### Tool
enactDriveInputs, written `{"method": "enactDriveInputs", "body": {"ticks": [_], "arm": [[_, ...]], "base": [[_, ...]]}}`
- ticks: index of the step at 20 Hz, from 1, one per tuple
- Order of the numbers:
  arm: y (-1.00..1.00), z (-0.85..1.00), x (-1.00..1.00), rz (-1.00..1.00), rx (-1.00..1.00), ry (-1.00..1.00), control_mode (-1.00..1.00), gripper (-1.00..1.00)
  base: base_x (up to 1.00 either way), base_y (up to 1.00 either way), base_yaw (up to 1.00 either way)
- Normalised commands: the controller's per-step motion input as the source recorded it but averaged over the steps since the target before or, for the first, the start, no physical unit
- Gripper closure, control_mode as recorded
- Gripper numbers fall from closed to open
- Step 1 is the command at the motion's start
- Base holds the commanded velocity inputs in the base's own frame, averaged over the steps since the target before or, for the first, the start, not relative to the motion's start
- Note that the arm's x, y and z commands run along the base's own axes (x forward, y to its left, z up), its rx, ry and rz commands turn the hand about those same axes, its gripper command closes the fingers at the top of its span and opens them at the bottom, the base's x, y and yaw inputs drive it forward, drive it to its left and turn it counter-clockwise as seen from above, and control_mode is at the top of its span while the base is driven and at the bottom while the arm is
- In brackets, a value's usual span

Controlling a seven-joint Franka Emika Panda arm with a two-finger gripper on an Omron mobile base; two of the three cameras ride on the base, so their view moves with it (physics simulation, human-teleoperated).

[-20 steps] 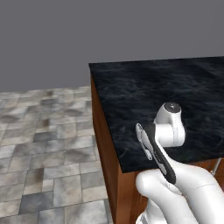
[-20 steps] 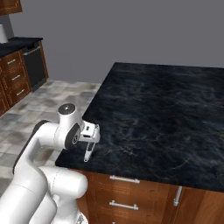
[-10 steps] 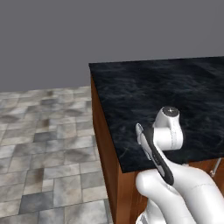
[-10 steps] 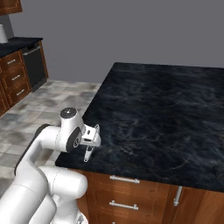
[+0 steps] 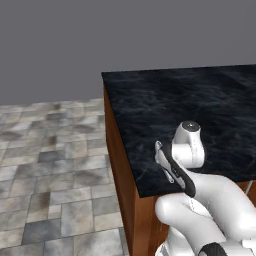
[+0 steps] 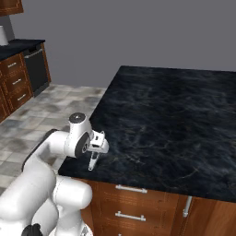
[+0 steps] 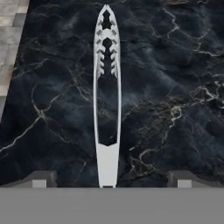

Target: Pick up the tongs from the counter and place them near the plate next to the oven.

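The tongs (image 7: 107, 100) are slim silver metal with a dark slot. They lie flat on the black marbled counter (image 7: 175, 87), running lengthwise up the hand view. My gripper (image 7: 111, 179) hangs open above their handle end, one fingertip (image 7: 41, 178) on each side and wide of the metal, touching nothing. From the right base view the gripper (image 6: 97, 151) hovers over the tongs (image 6: 92, 162) near the front left corner of the counter (image 6: 175, 120). The plate and the oven are out of view.
The counter's left edge (image 5: 117, 145) drops to a grey stone-tile floor (image 5: 50, 160) close beside the tongs. Wooden drawers with metal handles (image 6: 131, 189) sit below the front edge. More brown cabinets (image 6: 16, 85) line the far left wall.
The hand has drifted slightly to the right over the tongs. The jaws stay open and the tongs have not moved.
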Motion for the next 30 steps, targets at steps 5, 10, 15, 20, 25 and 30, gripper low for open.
{"method": "enactDriveInputs", "body": {"ticks": [5, 10, 15, 20, 25, 30], "arm": [[0.05, -0.45, 0.27, 0.00, 0.00, 0.00, -1.00, -1.00], [0.02, -0.52, 0.12, 0.00, 0.00, 0.01, -1.00, -1.00], [0.00, -0.56, 0.12, 0.00, 0.00, 0.00, -1.00, -1.00], [0.07, -0.56, 0.13, 0.00, -0.01, 0.00, -1.00, -1.00], [0.02, -0.58, 0.13, 0.00, -0.01, 0.00, -1.00, -1.00], [0.00, -0.61, 0.05, 0.00, 0.00, 0.00, -1.00, 1.00]], "base": [[0.00, 0.00, 0.00], [0.00, 0.00, 0.00], [0.00, 0.00, 0.00], [0.00, 0.00, 0.00], [0.00, 0.00, 0.00], [0.00, 0.00, 0.00]]}}
